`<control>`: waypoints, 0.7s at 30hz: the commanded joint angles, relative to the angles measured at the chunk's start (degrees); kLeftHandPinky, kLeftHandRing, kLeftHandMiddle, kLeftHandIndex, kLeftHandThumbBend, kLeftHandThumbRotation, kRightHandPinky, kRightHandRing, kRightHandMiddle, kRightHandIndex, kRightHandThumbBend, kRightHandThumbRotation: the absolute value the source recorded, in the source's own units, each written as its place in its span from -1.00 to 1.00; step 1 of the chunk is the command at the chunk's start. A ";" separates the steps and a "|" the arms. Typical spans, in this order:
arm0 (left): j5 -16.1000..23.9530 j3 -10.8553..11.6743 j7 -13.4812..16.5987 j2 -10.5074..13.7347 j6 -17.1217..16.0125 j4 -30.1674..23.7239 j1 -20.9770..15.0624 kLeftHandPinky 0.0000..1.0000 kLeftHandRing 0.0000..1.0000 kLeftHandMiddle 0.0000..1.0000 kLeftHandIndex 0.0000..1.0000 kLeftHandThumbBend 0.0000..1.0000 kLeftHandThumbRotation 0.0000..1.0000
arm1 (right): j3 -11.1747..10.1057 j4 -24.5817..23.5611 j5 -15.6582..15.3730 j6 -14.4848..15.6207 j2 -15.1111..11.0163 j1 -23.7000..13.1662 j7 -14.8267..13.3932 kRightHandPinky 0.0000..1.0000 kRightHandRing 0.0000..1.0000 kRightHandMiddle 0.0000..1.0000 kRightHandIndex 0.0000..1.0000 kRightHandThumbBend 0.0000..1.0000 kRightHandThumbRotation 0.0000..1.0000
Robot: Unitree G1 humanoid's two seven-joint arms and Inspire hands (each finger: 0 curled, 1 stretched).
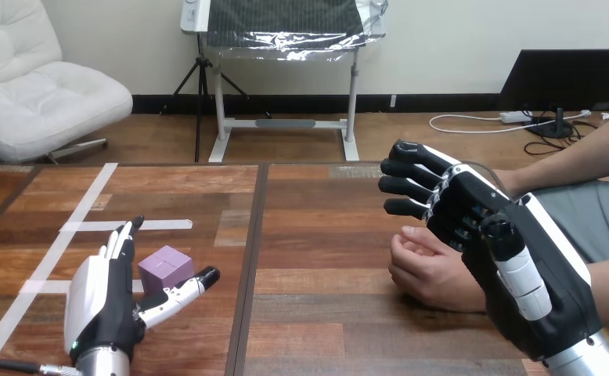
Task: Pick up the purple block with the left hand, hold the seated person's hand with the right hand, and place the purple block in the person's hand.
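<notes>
The block (165, 268) is sitting on the table (325, 313) toward its near left corner, between the fingers and thumb of the left hand (106, 301). Toward the right edge, the person's hand (430, 270) is resting on the table, with the right hand (489, 258) overlapping its right side.

The purple block (165, 268) is a small pale-purple cube; it sits flat on the wooden table's (325, 313) left half, one corner toward the camera; the person's hand (430, 268) rests on the right half, fingers loosely curled, well apart from it.
</notes>
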 commanded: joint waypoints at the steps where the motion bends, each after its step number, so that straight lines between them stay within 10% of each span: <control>1: 0.94 -0.80 1.01 1.72 0.19 0.70 -5.09 0.98 0.97 0.93 0.85 0.87 -0.03 | -1.38 -1.30 0.34 -1.33 -0.39 -3.30 0.03 0.62 0.70 0.72 0.72 0.79 0.72; 21: 1.85 -2.20 2.34 2.16 1.40 4.91 -7.51 0.97 0.93 0.89 0.82 0.87 -0.03 | -1.30 -1.39 0.51 -1.24 -0.22 -3.16 -0.05 0.63 0.70 0.72 0.72 0.82 0.70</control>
